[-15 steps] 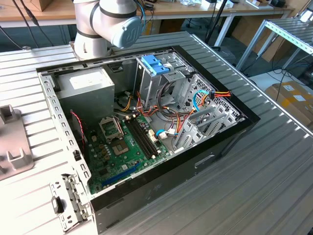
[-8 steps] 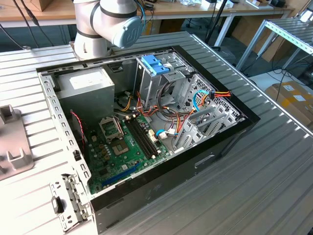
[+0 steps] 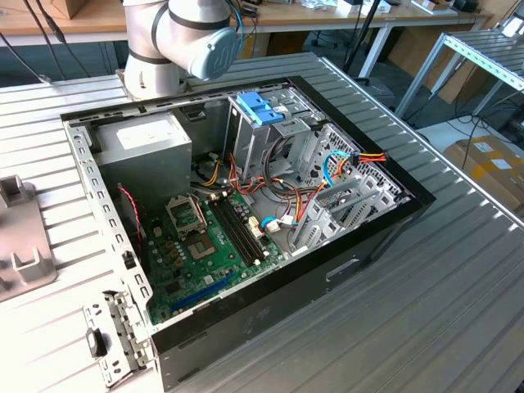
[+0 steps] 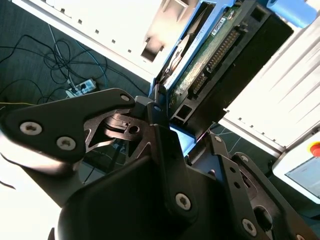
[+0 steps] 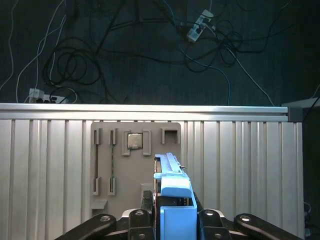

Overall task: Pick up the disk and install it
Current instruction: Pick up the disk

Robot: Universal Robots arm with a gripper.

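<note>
Gripper is clamped on the disk, a flat dark hard drive framed in bright blue plastic rails with a blue tab. The black fingers press on both broad faces with no gap. In the first wrist view the disk is edge-on between the fingers, blue tab nearest the camera. It lines up over a flat grey fixture plate with slots and pockets, which lies on the ribbed aluminium table. Cannot tell if the disk's far end touches the plate or hangs above it. A small square silver processor chip sits in one pocket of that plate. Past the table edge there is dark floor with tangled cables and a white power strip. In the second wrist view the disk shows its green circuit-board face with a row of connector pins and a blue rail along one edge. The gripper closes on its near end, black linkage bars spread to either side. In the exterior view an open black desktop computer case lies on its side on the table. Inside are a green motherboard, a large grey metal power-supply box and a paler blue twin-tabbed plastic bracket on top of a grey metal drive cage. A bundle of orange, red and blue wires runs between the cage and the board. The silver-grey arm joint with a blue cap stands at the far side of the case, just behind the power-supply box.
</note>
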